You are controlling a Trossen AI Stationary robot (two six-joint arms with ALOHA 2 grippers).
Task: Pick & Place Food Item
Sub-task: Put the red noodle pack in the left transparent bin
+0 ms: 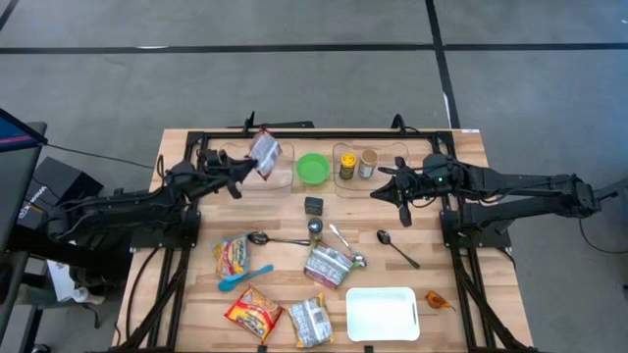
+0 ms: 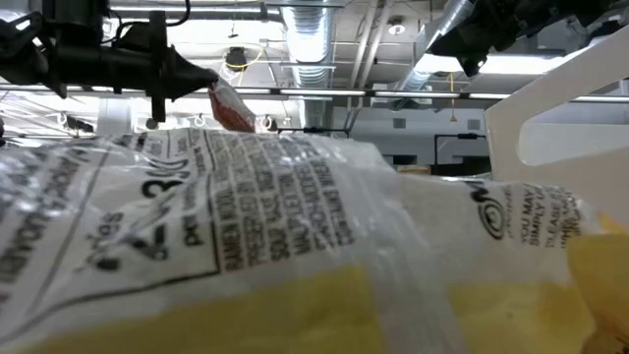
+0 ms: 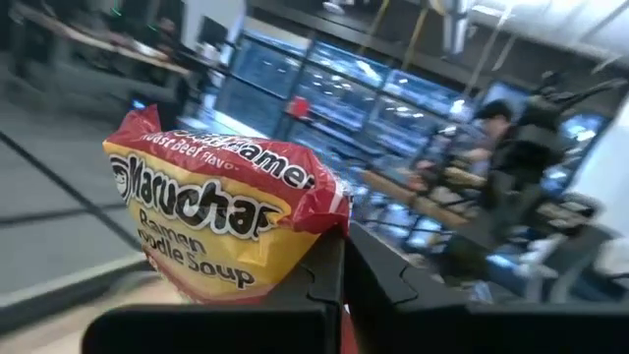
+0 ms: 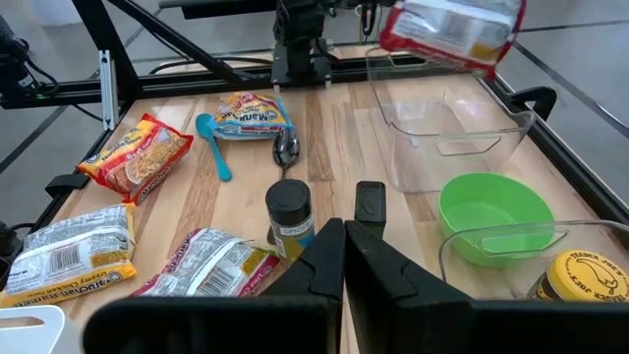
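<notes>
The left hand (image 1: 253, 167) is shut tight on a ramen pack (image 1: 265, 153) and holds it up in the air, in the upper middle of the high view, over a clear tub (image 1: 276, 175) at the back of the surface (image 1: 437, 255). The fingers (image 3: 324, 285) pinch the pack at one edge. The pack is red and yellow on the front, with big black letters, and it looks puffy and crinkled (image 3: 221, 211). In the high view its pale back shows, and it hangs tilted, with its long side running from upper right to lower left. From the right wrist view the pack (image 4: 450, 31) floats above the tub (image 4: 447, 133), not touching it. The right hand (image 1: 385, 191) waits in the upper right of the high view, near a green bowl (image 1: 313, 169) and two jars (image 1: 357, 164). Its fingers (image 4: 329, 261) are closed together and hold nothing.
</notes>
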